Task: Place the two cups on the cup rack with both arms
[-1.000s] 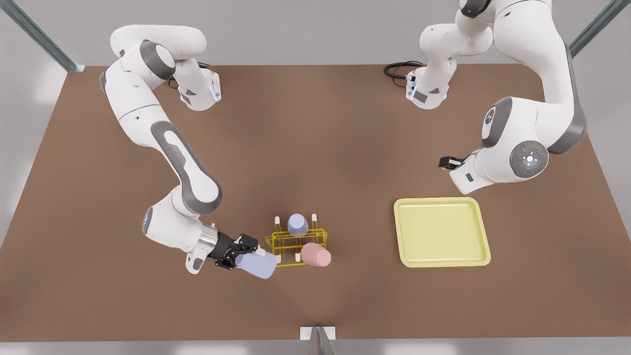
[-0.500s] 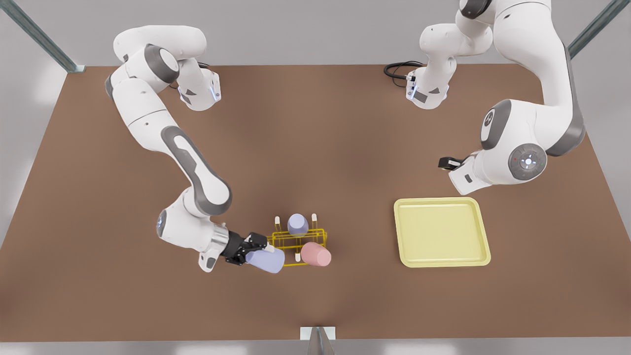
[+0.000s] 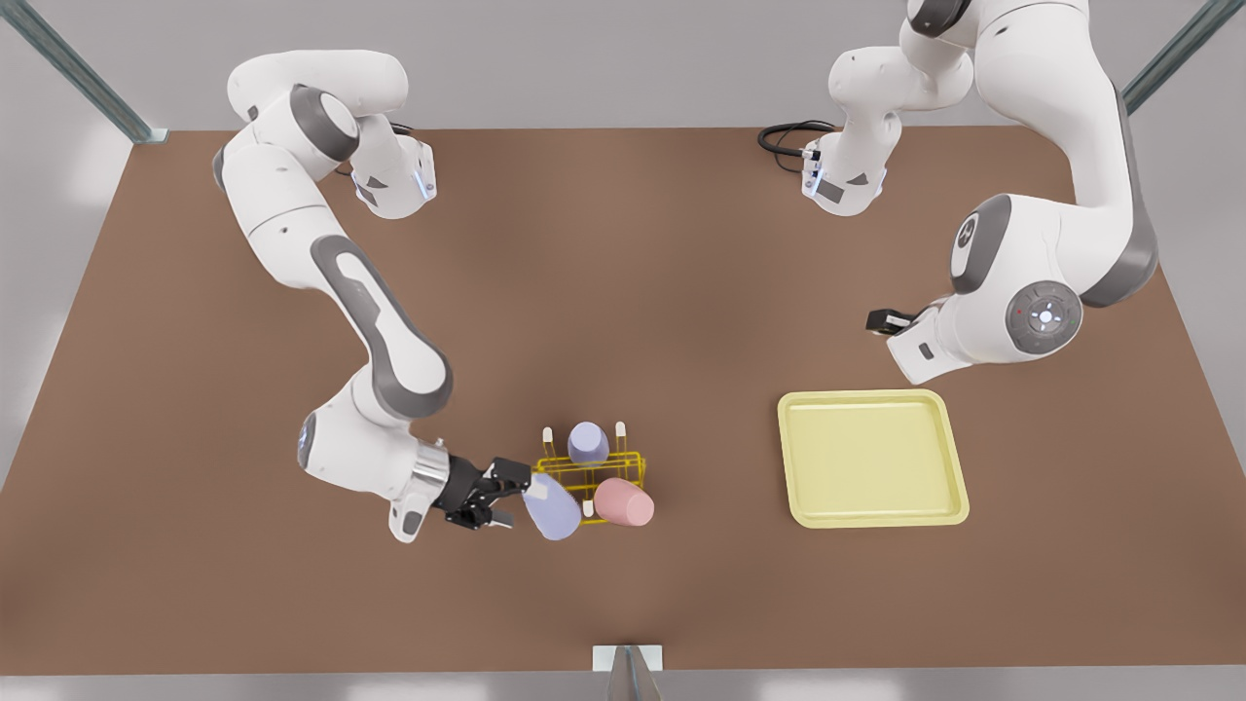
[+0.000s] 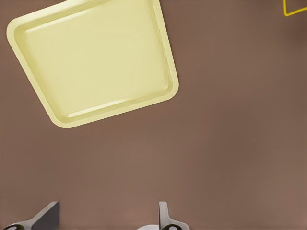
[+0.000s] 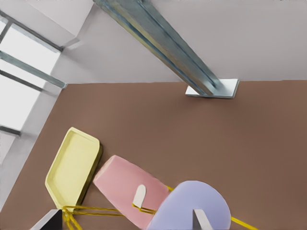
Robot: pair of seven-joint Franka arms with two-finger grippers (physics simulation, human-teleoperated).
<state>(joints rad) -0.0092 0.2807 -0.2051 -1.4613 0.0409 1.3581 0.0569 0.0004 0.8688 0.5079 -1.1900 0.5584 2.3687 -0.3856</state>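
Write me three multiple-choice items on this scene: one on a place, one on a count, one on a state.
1. In the front view, the pale tray lies on which side of the cup rack?
A left
B right
C beneath it

2. How many cups are there?
A two
B three
C four

3. The right pincer is:
A shut on the pink cup
B open
C gripping the tray

Answers:
1 B, the tray lies apart on the front view's right.
2 B, one pink cup and two lavender cups.
3 B, its fingers stand wide apart in the right wrist view.
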